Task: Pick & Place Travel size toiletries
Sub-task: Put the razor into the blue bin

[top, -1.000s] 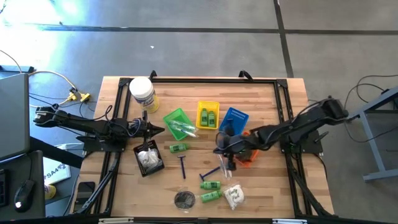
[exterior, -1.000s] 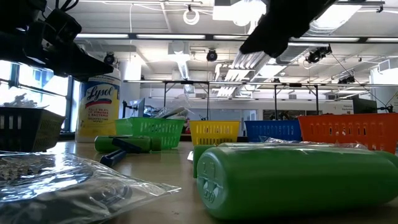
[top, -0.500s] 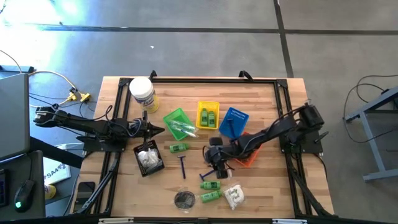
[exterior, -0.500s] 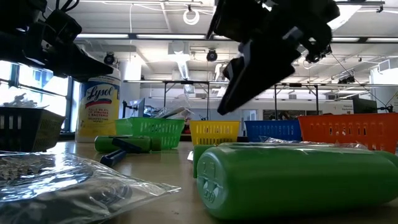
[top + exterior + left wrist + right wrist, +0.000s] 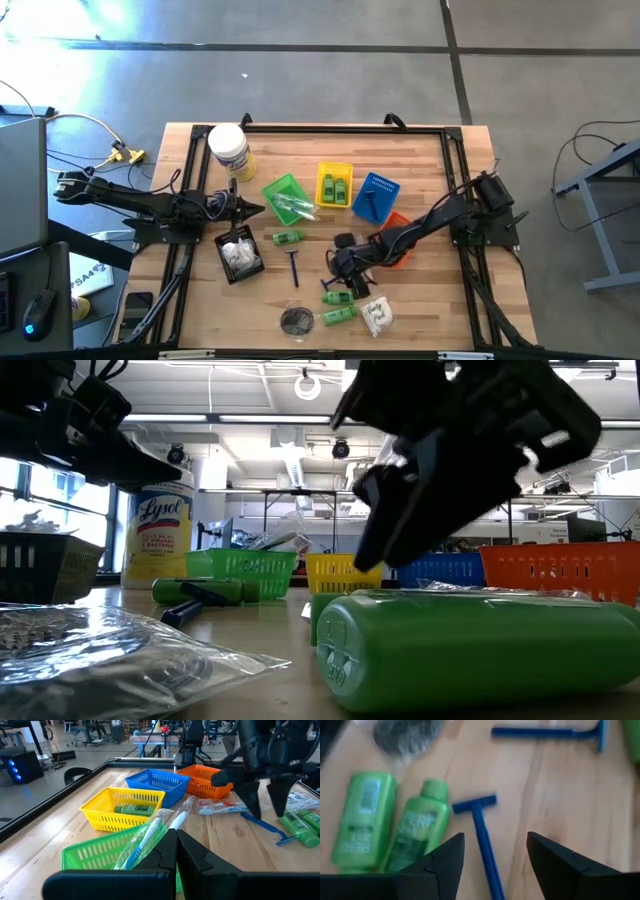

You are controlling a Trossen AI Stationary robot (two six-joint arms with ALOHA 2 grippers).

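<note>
My right gripper point(image 5: 343, 272) point(image 5: 495, 840) hangs open low over a blue razor point(image 5: 481, 830) on the table's near middle. Its fingers stand on either side of the razor's handle without touching it. Two small green bottles point(image 5: 362, 827) point(image 5: 338, 297) lie just beside it, with a white sachet point(image 5: 377, 316) and a black round pouch point(image 5: 295, 320) nearer the front edge. A second razor point(image 5: 294, 265) and another green bottle point(image 5: 287, 237) lie farther left. My left gripper point(image 5: 258, 208) point(image 5: 176, 837) waits shut beside the green basket point(image 5: 287, 198).
Yellow point(image 5: 334, 184), blue point(image 5: 374, 195) and orange point(image 5: 397, 245) baskets stand in a row behind the right gripper. A black basket point(image 5: 240, 252) of white sachets sits at the left. A white jar point(image 5: 228, 150) stands at the far left. A wrapped toothbrush point(image 5: 225, 810) lies by the orange basket.
My right gripper has gone from beside the orange basket toward the table's near edge and a little left, coming down over the blue razor and the green bottles. The things on the table have stayed where they were.
</note>
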